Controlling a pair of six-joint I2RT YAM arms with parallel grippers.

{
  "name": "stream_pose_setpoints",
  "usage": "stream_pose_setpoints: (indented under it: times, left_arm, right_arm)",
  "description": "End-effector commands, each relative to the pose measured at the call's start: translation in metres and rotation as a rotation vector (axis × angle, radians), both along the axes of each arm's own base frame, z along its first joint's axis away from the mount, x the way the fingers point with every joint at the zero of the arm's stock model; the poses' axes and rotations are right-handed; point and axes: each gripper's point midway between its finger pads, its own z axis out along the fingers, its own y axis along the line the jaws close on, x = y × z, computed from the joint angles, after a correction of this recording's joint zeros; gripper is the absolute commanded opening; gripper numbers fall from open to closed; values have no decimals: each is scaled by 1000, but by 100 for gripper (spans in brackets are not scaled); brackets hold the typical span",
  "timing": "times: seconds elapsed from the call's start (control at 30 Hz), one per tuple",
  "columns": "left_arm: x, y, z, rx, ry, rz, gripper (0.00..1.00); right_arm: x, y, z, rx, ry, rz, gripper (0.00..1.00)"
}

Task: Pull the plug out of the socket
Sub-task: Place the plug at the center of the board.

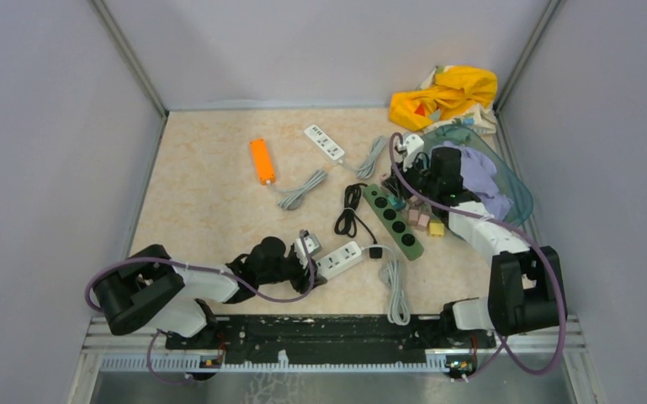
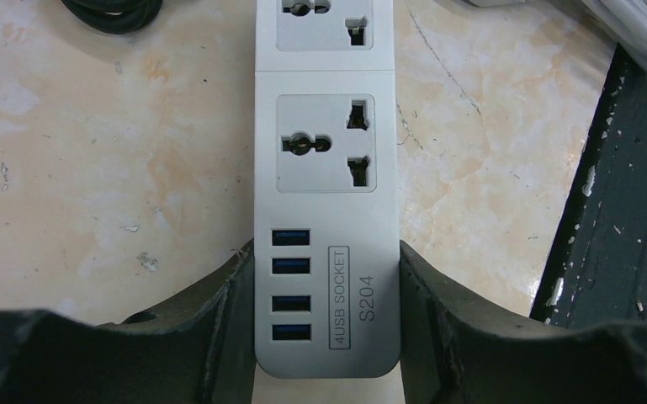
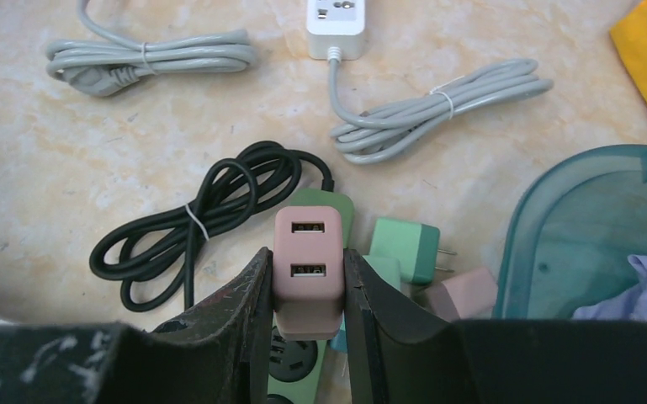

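The pink plug [image 3: 307, 269] is seen low in the centre of the right wrist view, clamped between the two fingers of the right gripper [image 3: 306, 263], which press on its left and right sides. Its long axis runs up and down the frame, and the face with two USB ports is turned toward the camera. Directly beneath it the green socket strip [image 3: 290, 364] is visible; the plug is held above it, not seated in it. In the top view this strip [image 1: 394, 220] is laid diagonally right of centre, from upper left to lower right. A green adapter [image 3: 404, 248] and a coiled black cord [image 3: 202, 219] are found just beside it. At lower centre of the top view, the white power strip [image 2: 326, 168] is gripped at its USB end by the left gripper [image 2: 324, 282], jaws closed on its sides.
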Motion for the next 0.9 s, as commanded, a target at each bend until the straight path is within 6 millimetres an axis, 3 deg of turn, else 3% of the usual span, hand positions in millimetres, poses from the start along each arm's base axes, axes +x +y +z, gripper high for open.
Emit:
stream_pose_setpoints:
  times: [0.0, 0.47, 0.87]
  left_arm:
    - [-2, 5, -5, 5, 23, 21, 3]
    - [-1, 8, -6, 6, 29, 41, 3]
    - [2, 10, -6, 6, 24, 70, 2]
  right_arm:
    - [20, -14, 27, 16, -102, -113, 0]
    - [41, -43, 11, -41, -92, -303, 10]
    - [52, -56, -9, -90, -22, -383, 20]
